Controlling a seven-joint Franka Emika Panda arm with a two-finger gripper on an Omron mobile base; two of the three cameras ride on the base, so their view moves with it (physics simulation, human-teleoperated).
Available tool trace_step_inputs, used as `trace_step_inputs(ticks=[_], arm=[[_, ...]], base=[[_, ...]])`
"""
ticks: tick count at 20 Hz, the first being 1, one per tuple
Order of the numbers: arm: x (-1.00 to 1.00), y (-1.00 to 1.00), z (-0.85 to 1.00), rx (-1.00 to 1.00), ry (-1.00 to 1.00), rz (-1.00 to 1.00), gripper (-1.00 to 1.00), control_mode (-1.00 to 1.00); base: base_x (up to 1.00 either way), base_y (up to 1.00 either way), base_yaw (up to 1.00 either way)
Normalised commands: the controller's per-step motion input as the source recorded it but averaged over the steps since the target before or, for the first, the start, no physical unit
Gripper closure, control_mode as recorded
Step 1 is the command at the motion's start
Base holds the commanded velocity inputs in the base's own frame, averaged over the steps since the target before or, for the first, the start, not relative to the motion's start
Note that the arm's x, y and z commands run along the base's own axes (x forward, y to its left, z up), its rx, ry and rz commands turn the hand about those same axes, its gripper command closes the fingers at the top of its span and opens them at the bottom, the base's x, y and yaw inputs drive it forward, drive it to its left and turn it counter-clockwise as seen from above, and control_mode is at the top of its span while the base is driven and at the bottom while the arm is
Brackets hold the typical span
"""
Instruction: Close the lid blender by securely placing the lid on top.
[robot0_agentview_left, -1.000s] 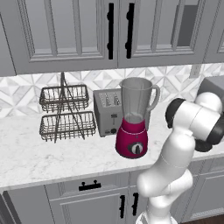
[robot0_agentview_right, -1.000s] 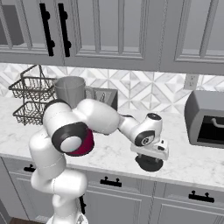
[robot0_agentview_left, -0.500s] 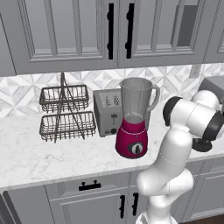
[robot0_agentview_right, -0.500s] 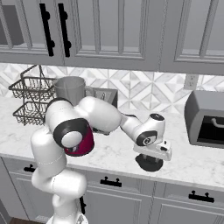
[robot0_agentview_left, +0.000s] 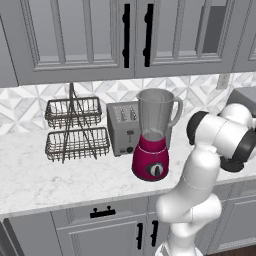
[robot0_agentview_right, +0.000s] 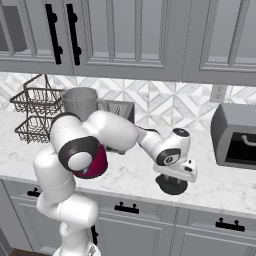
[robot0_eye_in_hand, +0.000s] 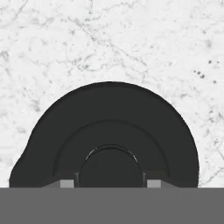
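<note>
The black round lid (robot0_eye_in_hand: 109, 127) lies flat on the white marble counter (robot0_eye_in_hand: 131, 39), near its front edge. My gripper (robot0_eye_in_hand: 110, 183) points straight down onto it, and both fingertips (robot0_eye_in_hand: 67, 183) press against the raised knob in the lid's middle. From the right base view the gripper (robot0_agentview_right: 172, 179) sits low over the lid (robot0_agentview_right: 172, 187), right of the blender. The blender (robot0_agentview_left: 152, 135) stands upright with its magenta base and an open clear jar (robot0_agentview_left: 156, 112). In the right base view the blender (robot0_agentview_right: 80, 102) is partly hidden behind my arm.
A silver toaster (robot0_agentview_left: 122, 127) stands just left of and behind the blender, and a two-tier wire basket (robot0_agentview_left: 75, 130) stands further left. A dark-fronted grey oven (robot0_agentview_right: 235, 135) sits on the counter right of the lid. Upper cabinets (robot0_agentview_left: 125, 35) hang above the jar.
The fingers have closed from wide apart onto the lid's knob. The hand has stayed low over the lid, which still rests on the counter.
</note>
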Motion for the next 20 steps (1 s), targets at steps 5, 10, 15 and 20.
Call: trace_step_inputs(ticks=[5,10,15,20], arm=[[-0.08,0.04,0.68,0.0,-0.14,0.0,1.0,-1.0],[0.0,0.13,0.98,0.0,-0.09,0.0,1.0,-1.0],[0.0,0.56,1.0,-0.06,-0.09,-0.02,1.0,-1.0],[0.0,0.69,1.0,-0.11,-0.17,0.0,1.0,-1.0]], base=[[0.0,0.0,0.0],[0.0,0.0,0.0],[0.0,0.0,0.0],[0.0,0.0,0.0]])
